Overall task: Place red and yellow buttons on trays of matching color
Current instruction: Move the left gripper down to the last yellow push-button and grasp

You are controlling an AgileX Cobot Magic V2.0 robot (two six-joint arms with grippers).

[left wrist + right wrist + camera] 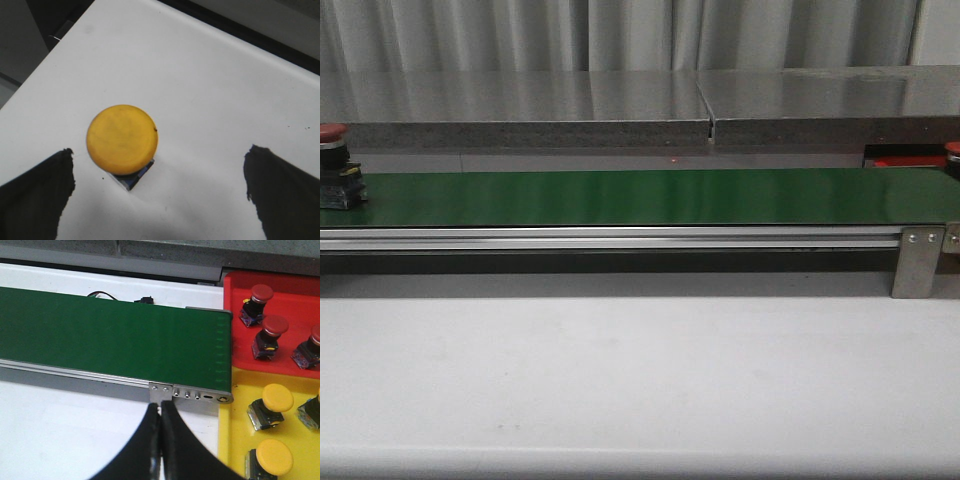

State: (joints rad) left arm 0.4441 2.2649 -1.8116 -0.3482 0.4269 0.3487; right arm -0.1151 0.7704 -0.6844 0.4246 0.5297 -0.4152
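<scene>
A yellow button (pixel 122 139) with a dark square base stands on the white table, between and slightly ahead of the fingers of my left gripper (pixel 159 165), nearer one finger; the gripper is open. My right gripper (pixel 160 409) is shut on nothing, over the white table beside the belt's end bracket. Past the belt's end lie a red tray (pixel 239 347) holding three red buttons (pixel 275 326) and a yellow tray (pixel 232 435) holding yellow buttons (pixel 278 397). In the front view a red button (pixel 330 134) stands on the belt's far left end. No gripper shows there.
The long green belt (pixel 640 195) runs across the table on an aluminium rail with a bracket (pixel 920 260). Behind it stands a grey steel-topped bench (pixel 620 100). The red tray (pixel 910 160) and a red button (pixel 953 150) show at the right edge.
</scene>
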